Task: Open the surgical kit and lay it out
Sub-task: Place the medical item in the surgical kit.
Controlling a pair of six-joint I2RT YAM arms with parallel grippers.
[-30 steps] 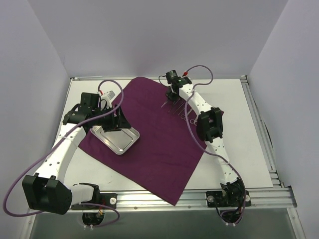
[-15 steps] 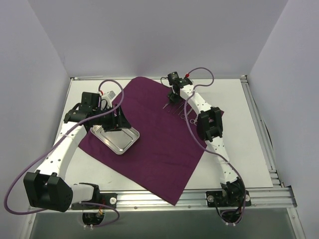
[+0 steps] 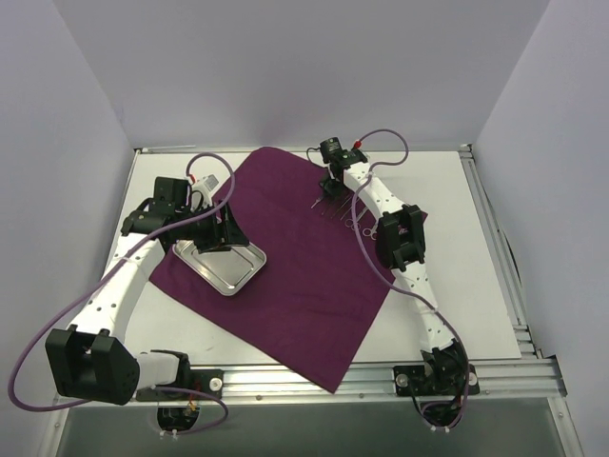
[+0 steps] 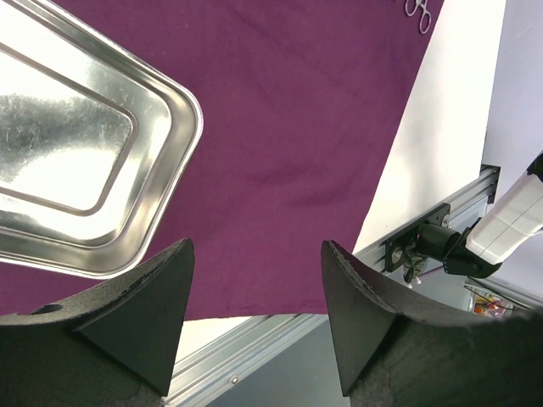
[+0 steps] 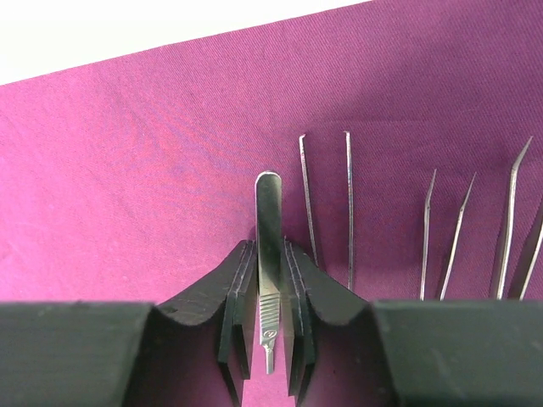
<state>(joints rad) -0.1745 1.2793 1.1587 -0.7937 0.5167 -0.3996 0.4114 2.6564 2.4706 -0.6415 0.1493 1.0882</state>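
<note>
Farthest left, the left gripper [image 4: 254, 254] is hanging wide open above the steel tray [image 4: 182, 127] and is gripping nothing. The tray is sitting on the left part of the cloth wrap [image 4: 297, 127], which is lying spread flat on the table [image 3: 447, 248]. Moving right, the right gripper [image 5: 270, 254] is pinching a flat steel handle [image 5: 270, 212] between nearly closed jaws, low over the far part of the cloth; whether the handle is already touching the cloth is not showing. Just right of it, the thin instruments [image 5: 348, 203] are lying in a row, tips pointing the same way. The step appears to be setting this piece at the left end of that row. Doing it well is probably meaning keeping it parallel with its neighbours and clear of the nearest one, lowering it flat, then opening gently so nothing is dragging. No brand, label or writing is showing legibly anywhere.
</note>
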